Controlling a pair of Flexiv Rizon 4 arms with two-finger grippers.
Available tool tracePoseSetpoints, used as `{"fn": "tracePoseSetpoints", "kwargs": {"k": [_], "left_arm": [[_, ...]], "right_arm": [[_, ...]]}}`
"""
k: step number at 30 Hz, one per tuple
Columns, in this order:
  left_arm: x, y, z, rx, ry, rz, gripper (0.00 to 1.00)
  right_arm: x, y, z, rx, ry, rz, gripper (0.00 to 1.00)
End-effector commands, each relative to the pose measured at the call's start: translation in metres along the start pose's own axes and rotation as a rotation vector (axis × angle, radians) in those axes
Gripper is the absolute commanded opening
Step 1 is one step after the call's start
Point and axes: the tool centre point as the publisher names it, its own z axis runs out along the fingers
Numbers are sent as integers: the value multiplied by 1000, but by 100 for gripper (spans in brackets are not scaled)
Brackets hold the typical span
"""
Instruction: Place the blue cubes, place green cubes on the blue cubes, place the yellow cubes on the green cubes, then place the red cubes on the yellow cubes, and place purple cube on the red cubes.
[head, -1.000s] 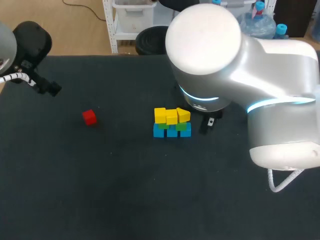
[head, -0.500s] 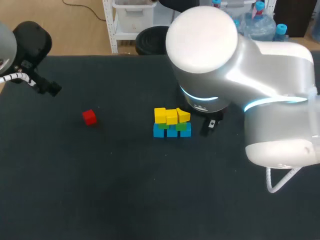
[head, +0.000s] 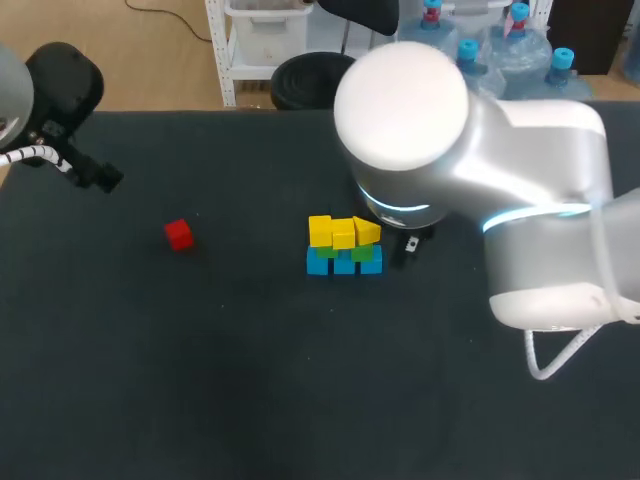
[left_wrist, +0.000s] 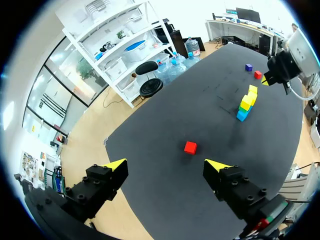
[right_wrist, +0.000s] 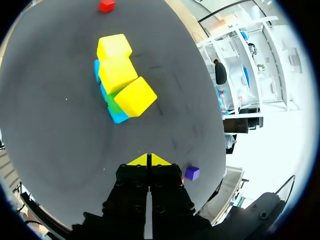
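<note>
Yellow cubes (head: 343, 232) on top, three in a row, sitting on the green cubes (head: 362, 253), which sit on the blue cubes (head: 344, 264). That is the stack, near the middle of the black table (head: 250, 380). The yellow cube at the right end of the row is turned askew from its two neighbours. Over to the right gripper (right_wrist: 149, 160): its yellow tips are pressed together with nothing between them. The stack lies ahead of those tips, close but apart, with the skewed yellow cube nearest. From the head camera the right arm (head: 450, 150) looms over the table just behind and to the right of the stack, and it hides most of that gripper. The purple cube (right_wrist: 192, 173) lies on the table just beside the right gripper's body, off to one side and behind the tips. The second red cube (left_wrist: 257, 74) sits next to it in the left wrist view. In the right wrist view only a sliver of red peeks out there, probably that same cube. The left arm (head: 55, 90) is at the table's far left corner. The left gripper (left_wrist: 166, 165) is spread wide and holds nothing. The lone red cube (left_wrist: 190, 147) lies on the cloth ahead of its gap, well apart from both fingers and well to the left of the stack.
</note>
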Motion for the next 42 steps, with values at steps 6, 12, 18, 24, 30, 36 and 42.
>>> {"fn": "tracePoseSetpoints", "kwargs": {"k": [6, 12, 18, 24, 30, 36, 42], "left_arm": [[0, 1, 0, 2, -1, 1, 100], [0, 1, 0, 2, -1, 1, 100], [0, 1, 0, 2, -1, 1, 100], [0, 1, 0, 2, -1, 1, 100], [0, 1, 0, 2, -1, 1, 100], [0, 1, 0, 2, -1, 1, 100], [0, 1, 0, 2, -1, 1, 100]], "right_arm": [[-12, -4, 15, 8, -28, 17, 0], [-16, -8, 17, 18, -44, 29, 0], [-26, -12, 14, 24, -52, 25, 0], [-30, -12, 13, 20, -56, 18, 0], [-32, -11, 14, 9, -68, 25, 0], [-35, -10, 15, -1, -76, 29, 0], [-39, -10, 14, -11, -79, 30, 0]]}}
